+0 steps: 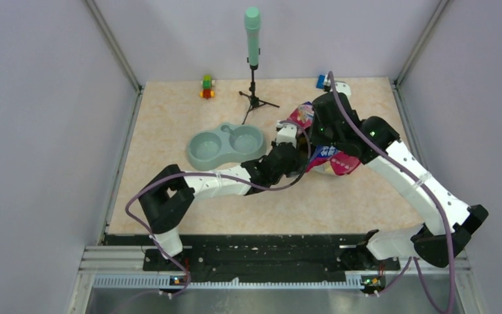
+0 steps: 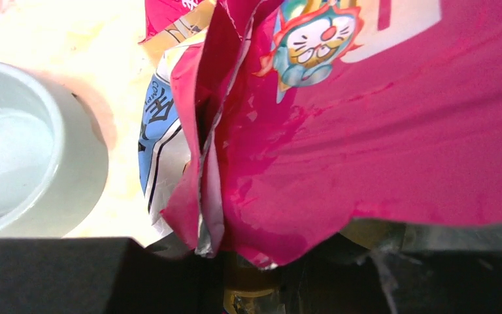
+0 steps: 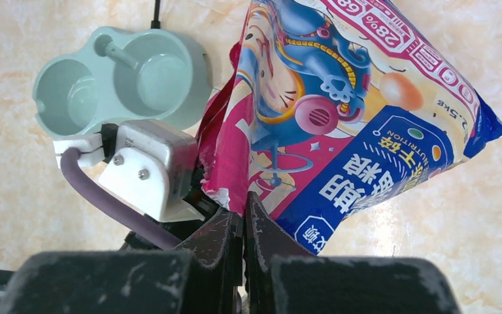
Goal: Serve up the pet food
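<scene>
The glossy pink-blue cat food bag (image 1: 334, 161) is held up above the table, right of the pale green double bowl (image 1: 225, 145). My right gripper (image 3: 243, 204) is shut on the pink edge of the bag (image 3: 340, 118). My left gripper (image 2: 251, 278) is pressed against the bag's folded pink side (image 2: 399, 131), with an orange-yellow scoop (image 2: 251, 284) clamped between its jaws; most of the scoop is hidden by the bag. The bowl (image 2: 13, 163) is on its left, and both wells (image 3: 124, 78) are empty. No kibble shows in any view.
A mint green microphone on a small black tripod (image 1: 253, 39) stands behind the bowl. A stack of coloured toy blocks (image 1: 207, 86) sits at the back left, and a small blue item (image 1: 321, 81) at the back right. Grey walls enclose the table.
</scene>
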You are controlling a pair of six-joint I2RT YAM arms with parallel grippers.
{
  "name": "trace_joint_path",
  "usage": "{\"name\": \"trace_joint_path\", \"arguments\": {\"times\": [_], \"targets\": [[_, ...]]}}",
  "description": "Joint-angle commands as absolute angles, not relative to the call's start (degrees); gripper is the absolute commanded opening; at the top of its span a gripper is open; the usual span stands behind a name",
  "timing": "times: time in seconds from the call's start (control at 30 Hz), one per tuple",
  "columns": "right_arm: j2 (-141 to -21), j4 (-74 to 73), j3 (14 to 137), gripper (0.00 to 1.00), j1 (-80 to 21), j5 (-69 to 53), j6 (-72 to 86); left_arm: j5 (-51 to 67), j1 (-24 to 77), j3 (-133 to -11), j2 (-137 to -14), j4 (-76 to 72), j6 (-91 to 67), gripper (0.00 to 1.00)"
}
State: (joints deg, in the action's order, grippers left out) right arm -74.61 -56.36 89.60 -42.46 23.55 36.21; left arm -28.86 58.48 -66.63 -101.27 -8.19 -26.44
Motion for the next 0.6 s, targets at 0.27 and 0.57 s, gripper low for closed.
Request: {"name": "trace_joint_path", "arguments": {"times": [0.27,0.57], "targets": [[-67.5,-55.6,89.6,0.00,-42.9,21.0,38.3,-21.0,56.4,-56.5,-95.8,-31.3,-22.5,0.00],[-66.5,-54.0,88.2,0.00,-39.0,15.6,39.0,-9.1,56.4,-48.0,-92.3,-40.9,-17.9,0.00]]}}
